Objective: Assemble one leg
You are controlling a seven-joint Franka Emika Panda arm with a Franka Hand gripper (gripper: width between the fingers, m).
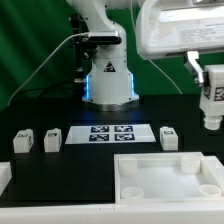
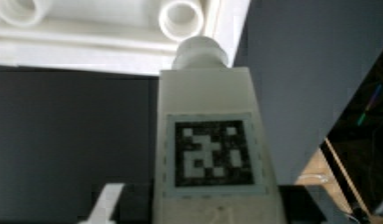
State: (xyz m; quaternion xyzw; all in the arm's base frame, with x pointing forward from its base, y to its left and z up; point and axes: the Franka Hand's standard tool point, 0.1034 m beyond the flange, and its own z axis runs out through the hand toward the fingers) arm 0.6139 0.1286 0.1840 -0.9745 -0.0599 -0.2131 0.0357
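Observation:
My gripper (image 1: pixel 211 86) is shut on a leg (image 1: pixel 212 101), a long white block with a black-and-white tag, and holds it in the air above the table at the exterior view's right. In the wrist view the leg (image 2: pixel 209 130) stands out from between my fingers (image 2: pixel 113 200), tag facing the camera and its round peg end pointing at the large white tray-like piece (image 2: pixel 99 35). Three more legs lie on the table: two at the exterior view's left (image 1: pixel 23 141) (image 1: pixel 52 139) and one right of the middle (image 1: pixel 168 136).
The marker board (image 1: pixel 110 134) lies in the middle of the table. The large white tray-like piece (image 1: pixel 165 178) with round corner holes lies in front. The robot base (image 1: pixel 108 80) stands at the back. A white part (image 1: pixel 4 178) sits at the front left edge.

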